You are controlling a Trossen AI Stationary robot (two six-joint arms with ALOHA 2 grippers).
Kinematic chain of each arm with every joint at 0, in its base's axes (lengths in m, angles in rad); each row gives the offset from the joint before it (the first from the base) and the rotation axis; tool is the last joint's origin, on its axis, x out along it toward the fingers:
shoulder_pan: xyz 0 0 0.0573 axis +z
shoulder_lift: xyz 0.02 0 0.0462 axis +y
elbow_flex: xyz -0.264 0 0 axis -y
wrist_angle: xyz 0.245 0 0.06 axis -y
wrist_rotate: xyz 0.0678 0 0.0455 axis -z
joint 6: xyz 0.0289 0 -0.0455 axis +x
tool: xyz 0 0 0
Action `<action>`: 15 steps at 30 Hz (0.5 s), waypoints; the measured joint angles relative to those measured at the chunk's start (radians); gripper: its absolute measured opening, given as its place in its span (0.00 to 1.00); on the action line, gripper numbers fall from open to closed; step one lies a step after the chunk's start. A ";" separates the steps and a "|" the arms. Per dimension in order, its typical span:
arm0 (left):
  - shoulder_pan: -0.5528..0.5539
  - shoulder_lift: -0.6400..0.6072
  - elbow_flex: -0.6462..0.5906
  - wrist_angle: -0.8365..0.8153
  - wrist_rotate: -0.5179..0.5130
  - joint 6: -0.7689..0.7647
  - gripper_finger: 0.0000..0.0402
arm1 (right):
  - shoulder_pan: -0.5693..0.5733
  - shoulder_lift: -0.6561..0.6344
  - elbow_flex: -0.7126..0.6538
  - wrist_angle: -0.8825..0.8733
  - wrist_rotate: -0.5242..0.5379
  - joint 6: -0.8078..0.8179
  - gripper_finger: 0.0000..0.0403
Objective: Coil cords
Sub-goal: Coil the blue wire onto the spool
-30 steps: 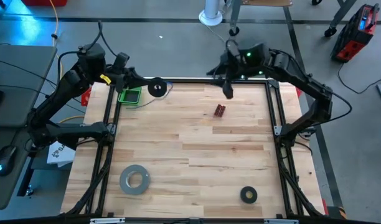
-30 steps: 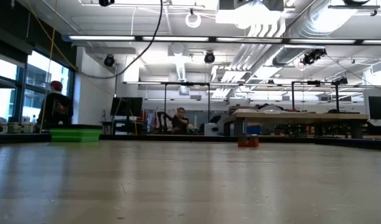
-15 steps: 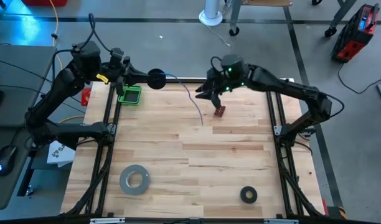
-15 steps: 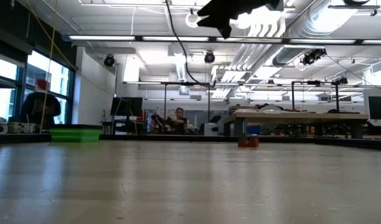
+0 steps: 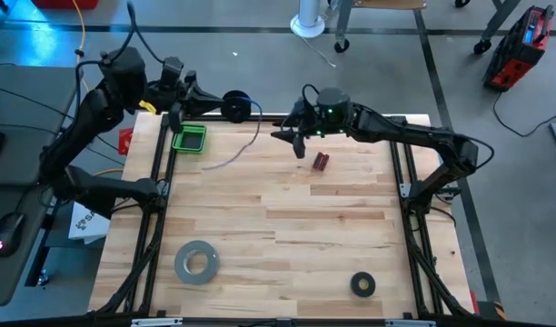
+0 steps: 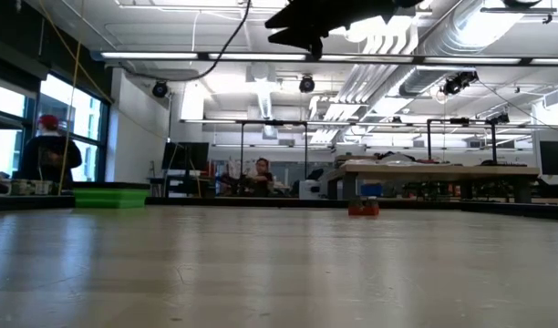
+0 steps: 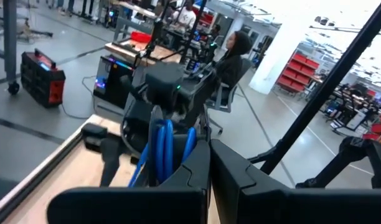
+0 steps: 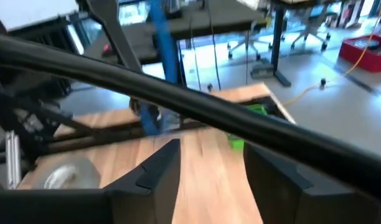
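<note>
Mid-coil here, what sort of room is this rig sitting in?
Most likely an open robotics lab or workshop. The low view shows exposed ceiling ducts and long workbenches with a seated person behind the table. The left wrist view shows red storage racks and more benches.

From the upper middle of the high view the right gripper (image 5: 290, 136) has swung leftward, off the small red block it hung over a second ago, ending beside the black spool (image 5: 234, 105). The left gripper (image 5: 208, 102), clamped on that spool, has lifted it toward the top edge, just past the table's rim. The blue cord (image 5: 237, 150), already in view at first, now trails down-left across the wood
</note>
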 joint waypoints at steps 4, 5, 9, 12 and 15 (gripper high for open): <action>0.001 0.030 0.047 0.000 -0.001 0.008 0.00 | 0.000 0.026 0.000 0.071 -0.021 0.083 0.46; 0.001 0.035 0.056 0.001 -0.001 0.008 0.00 | 0.000 0.028 0.000 0.079 -0.034 0.101 0.47; 0.001 0.046 0.079 0.001 -0.001 0.016 0.00 | 0.000 0.027 0.000 0.086 -0.090 0.113 0.47; 0.001 0.046 0.080 -0.001 0.000 0.017 0.00 | 0.000 0.027 0.000 0.085 -0.144 0.141 0.47; 0.001 0.046 0.080 -0.008 -0.001 0.016 0.00 | 0.000 0.026 0.000 0.081 -0.196 0.154 0.47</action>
